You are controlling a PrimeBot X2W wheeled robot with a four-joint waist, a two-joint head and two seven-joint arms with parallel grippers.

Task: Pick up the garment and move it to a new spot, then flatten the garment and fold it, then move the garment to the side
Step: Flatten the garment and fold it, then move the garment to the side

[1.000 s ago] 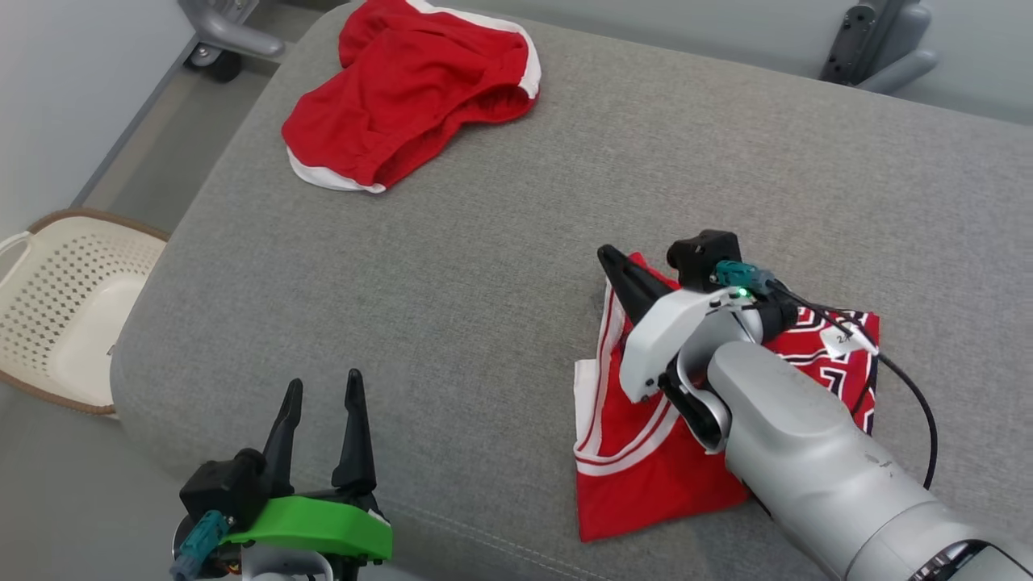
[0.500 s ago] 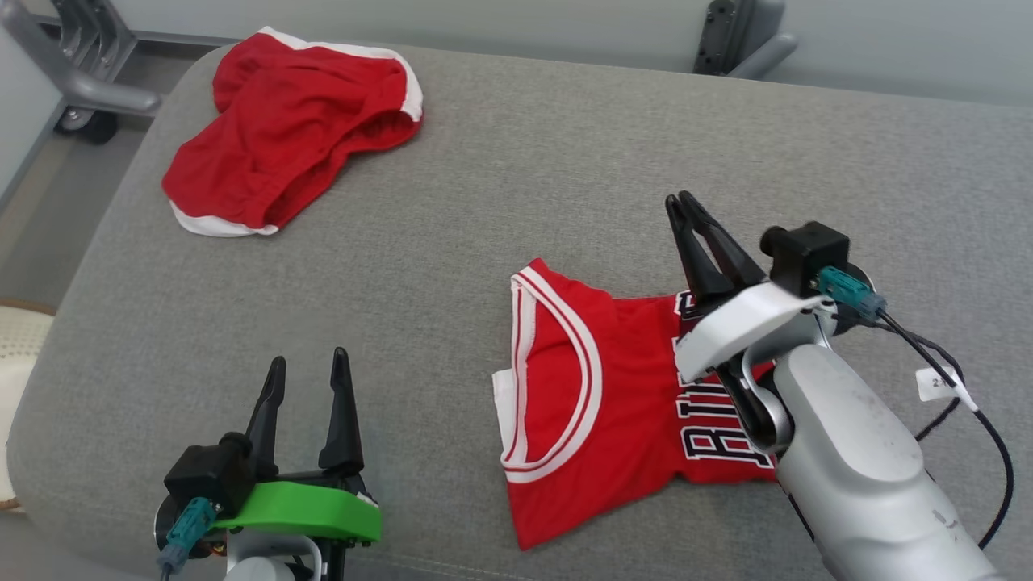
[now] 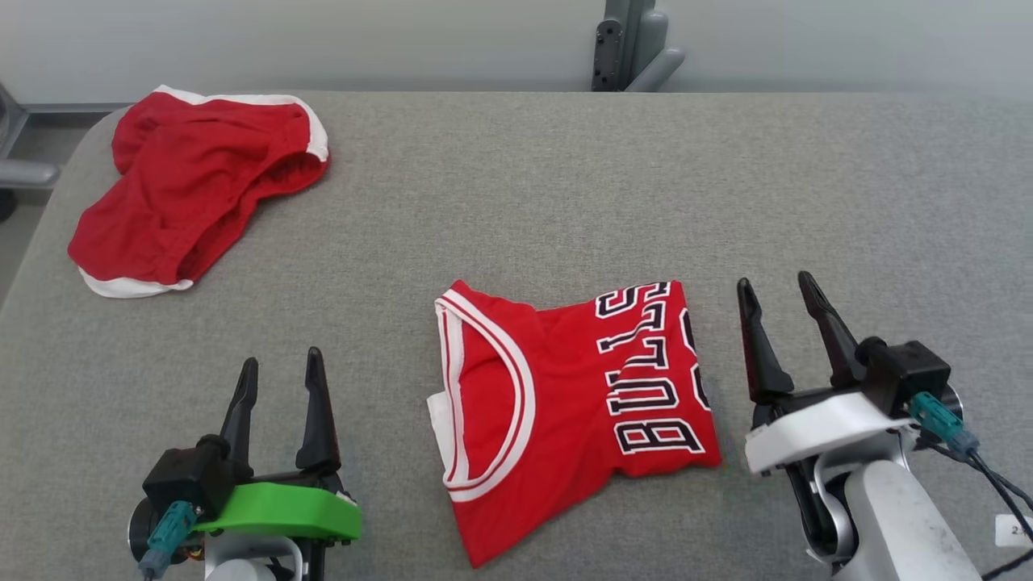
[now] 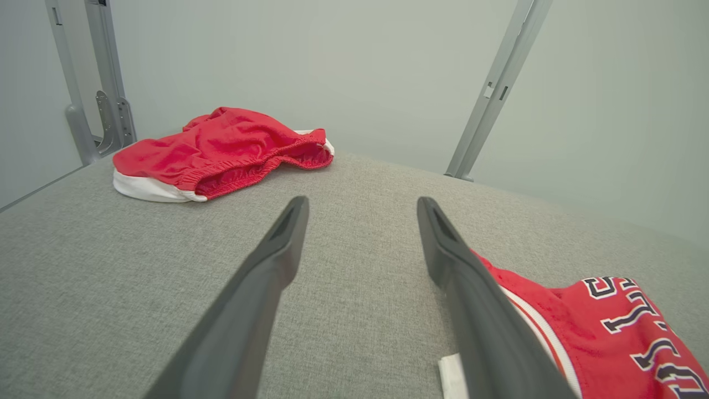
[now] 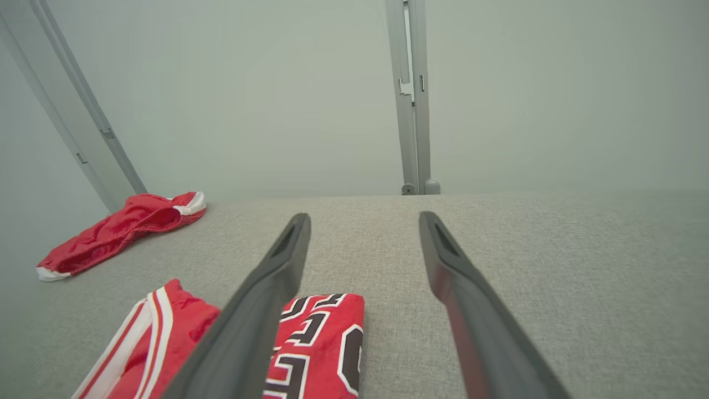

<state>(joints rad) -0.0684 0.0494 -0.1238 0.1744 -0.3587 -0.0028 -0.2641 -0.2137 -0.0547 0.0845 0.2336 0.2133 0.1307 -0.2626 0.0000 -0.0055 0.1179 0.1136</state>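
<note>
folded red jersey (image 3: 565,403) lies flat on grey cushion (image 3: 516,202), near front edge, between both grippers. right gripper (image 3: 773,280) just beside jersey's right edge, fingers spread, grasping nothing. left gripper (image 3: 282,359) apart on jersey's left, fingers spread, empty. red shorts (image 3: 194,194) crumpled at far left corner.
</note>
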